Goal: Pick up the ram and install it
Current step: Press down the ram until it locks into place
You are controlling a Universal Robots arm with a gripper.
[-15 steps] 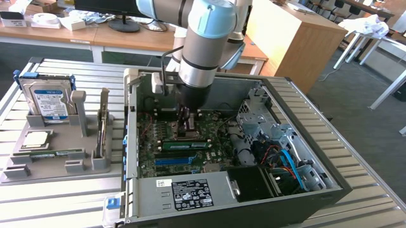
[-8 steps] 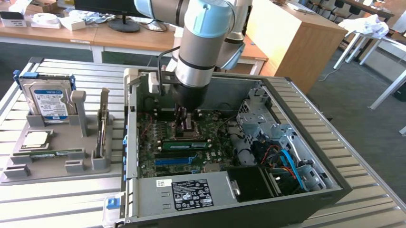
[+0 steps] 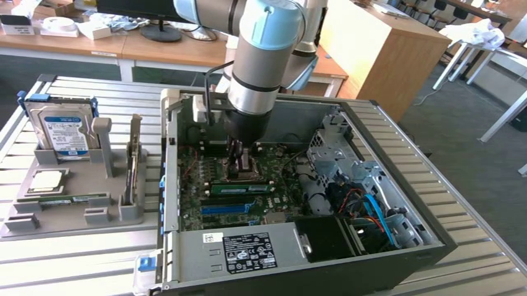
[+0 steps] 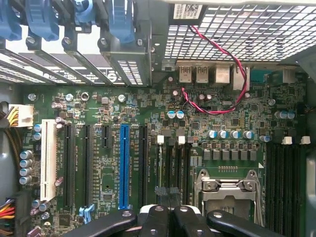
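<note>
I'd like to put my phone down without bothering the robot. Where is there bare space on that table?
The slatted table is bare in front of the grey fixture, toward the exterior view's left. The open computer case is crowded, with the gripper down inside it.

1 open computer case point(image 3: 428, 246); 1 motherboard point(image 4: 108, 177) (1 blue slot point(image 4: 123, 165), 1 white slot point(image 4: 48, 160)); 1 hard drive point(image 3: 62, 126); 1 grey holder point(image 3: 74, 213); 1 robot arm point(image 3: 263, 55).
</note>
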